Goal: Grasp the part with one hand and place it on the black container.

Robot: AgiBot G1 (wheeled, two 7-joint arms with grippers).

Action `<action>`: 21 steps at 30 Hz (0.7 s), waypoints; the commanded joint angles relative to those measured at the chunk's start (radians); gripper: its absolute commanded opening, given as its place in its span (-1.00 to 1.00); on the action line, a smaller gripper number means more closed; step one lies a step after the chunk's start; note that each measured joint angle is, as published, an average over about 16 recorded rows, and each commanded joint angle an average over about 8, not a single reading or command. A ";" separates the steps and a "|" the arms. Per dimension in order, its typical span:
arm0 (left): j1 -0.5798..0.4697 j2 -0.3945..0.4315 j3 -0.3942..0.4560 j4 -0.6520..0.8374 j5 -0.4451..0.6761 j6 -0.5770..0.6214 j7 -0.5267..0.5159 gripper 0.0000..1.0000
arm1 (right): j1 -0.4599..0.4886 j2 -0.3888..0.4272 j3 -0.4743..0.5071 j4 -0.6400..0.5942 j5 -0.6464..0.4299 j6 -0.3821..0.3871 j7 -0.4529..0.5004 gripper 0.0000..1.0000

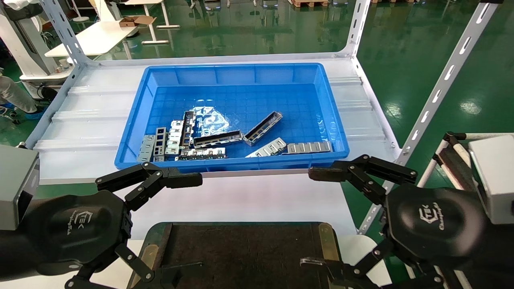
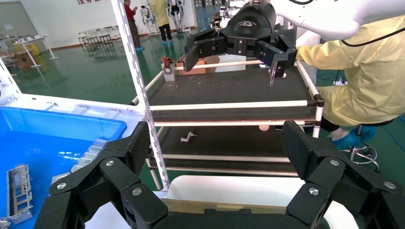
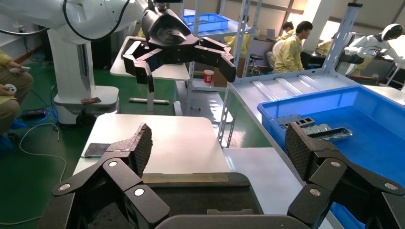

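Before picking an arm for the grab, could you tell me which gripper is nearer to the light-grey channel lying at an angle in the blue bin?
Right. The right gripper hangs outside the bin's front-right corner; the left gripper, front-left, is farther from the channel.

The part is a slim light-grey metal channel with raised side walls and a row of rectangular cut-outs along its floor. It lies open side up on the floor of the blue bin, near the middle, slanting from about 8 o'clock up to 2 o'clock, its near-left end touching the end of the neighbouring channel. The black container is a wide shallow tray with rounded corners, a rough dark floor and brass-coloured strips on its short sides; it sits at 6 o'clock from the bin.
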 commanded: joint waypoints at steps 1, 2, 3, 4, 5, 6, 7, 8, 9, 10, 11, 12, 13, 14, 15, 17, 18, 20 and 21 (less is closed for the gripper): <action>0.000 0.000 0.000 0.000 0.000 0.000 0.000 1.00 | 0.000 0.000 0.000 0.000 0.000 0.000 0.000 1.00; 0.000 0.000 0.000 0.000 0.000 0.000 0.000 1.00 | 0.000 0.000 0.000 0.000 0.000 0.000 0.000 1.00; 0.000 0.000 0.000 0.000 0.000 0.000 0.000 1.00 | 0.000 0.000 0.000 0.000 0.000 0.000 0.000 1.00; 0.000 0.000 0.000 0.000 0.000 0.000 0.000 1.00 | 0.000 0.000 0.000 0.000 0.000 0.000 0.000 1.00; 0.000 0.000 0.000 0.000 0.000 0.000 0.000 1.00 | 0.000 0.000 0.000 0.000 0.000 0.000 0.000 1.00; 0.000 0.000 0.000 0.000 0.000 0.000 0.000 1.00 | 0.000 0.000 0.000 0.000 0.000 0.000 0.000 1.00; 0.000 0.000 0.000 0.000 0.000 0.000 0.000 1.00 | 0.000 0.000 0.000 0.000 0.000 0.000 0.000 1.00; 0.000 0.000 0.000 0.000 0.000 0.000 0.000 1.00 | 0.000 0.000 0.000 0.000 0.000 0.000 0.000 1.00; 0.000 0.000 0.000 0.000 0.000 0.000 0.000 1.00 | 0.000 0.000 0.000 0.000 0.000 0.000 0.000 1.00; 0.000 0.000 0.000 0.000 0.000 0.000 0.000 1.00 | 0.000 0.000 0.000 0.000 0.000 0.000 0.000 1.00; 0.000 0.000 0.000 0.000 0.000 0.000 0.000 1.00 | 0.000 0.000 0.000 0.000 0.000 0.000 0.000 1.00; 0.000 0.000 0.000 0.000 0.000 0.000 0.000 1.00 | 0.000 0.000 0.000 0.000 0.000 0.000 0.000 1.00; 0.000 0.000 0.000 0.000 0.000 0.000 0.000 1.00 | 0.000 0.000 0.000 0.000 0.000 0.000 0.000 1.00; 0.000 0.000 0.000 0.000 0.000 0.000 0.000 1.00 | 0.000 0.000 0.000 0.000 0.000 0.000 0.000 1.00; 0.000 0.000 0.000 0.000 0.000 0.000 0.000 1.00 | 0.000 0.000 0.000 0.000 0.000 0.000 0.000 1.00; 0.000 0.000 0.000 0.000 0.000 0.000 0.000 1.00 | 0.000 0.000 0.000 0.000 0.000 0.000 0.000 1.00; 0.000 0.000 0.000 0.000 0.000 0.000 0.000 1.00 | 0.000 0.000 0.000 0.000 0.000 0.000 0.000 1.00; 0.000 0.000 0.000 0.000 0.000 0.000 0.000 1.00 | 0.000 0.000 0.000 0.000 0.000 0.000 0.000 1.00; 0.000 0.000 0.000 0.000 0.000 0.000 0.000 1.00 | 0.000 0.000 0.000 0.000 0.000 0.000 0.000 1.00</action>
